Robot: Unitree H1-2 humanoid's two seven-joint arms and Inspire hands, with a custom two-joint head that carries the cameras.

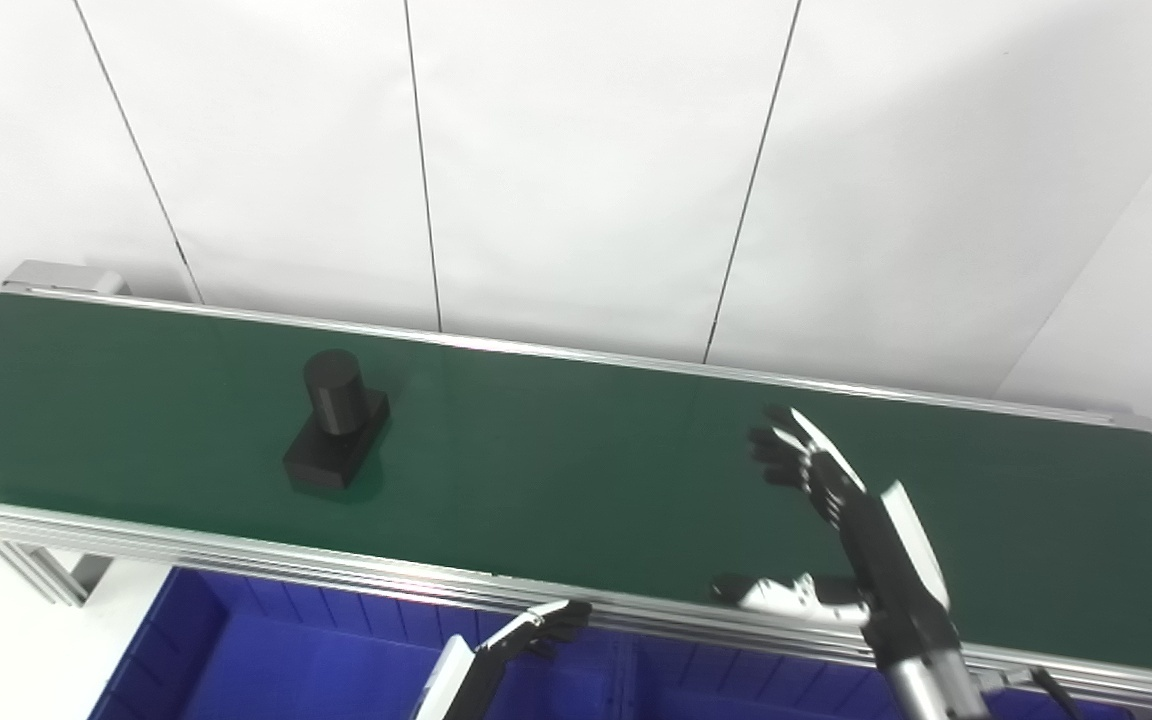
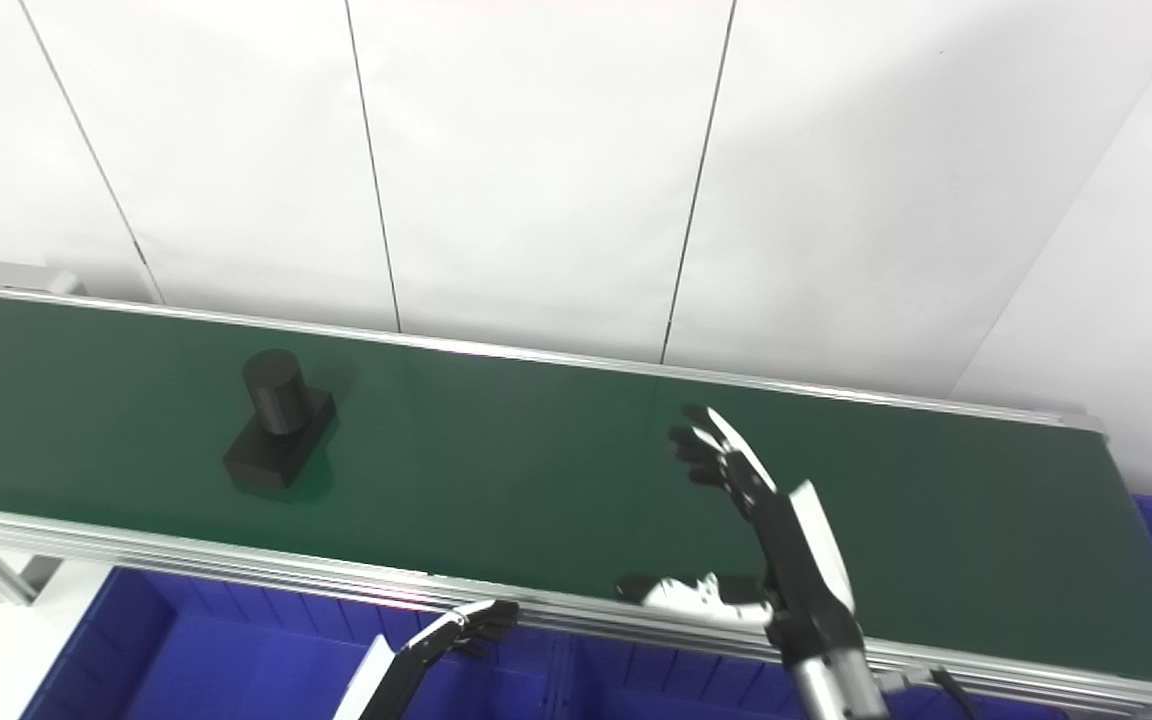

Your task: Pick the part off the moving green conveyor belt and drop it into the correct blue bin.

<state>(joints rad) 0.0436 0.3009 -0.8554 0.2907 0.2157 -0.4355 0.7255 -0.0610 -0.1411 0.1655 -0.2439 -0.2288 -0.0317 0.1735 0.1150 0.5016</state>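
I am holding my right hand (image 1: pixel 836 520) spread wide and empty over the green conveyor belt (image 1: pixel 576 470) in the lower right of the frame, thumb jutting left. The black part (image 1: pixel 336 425), a cylinder on a square base, is sitting on the belt at centre left, well apart from it. My left hand (image 1: pixel 536 635) is hanging at the bottom centre, fingers loosely apart, over a blue bin (image 1: pixel 266 650).
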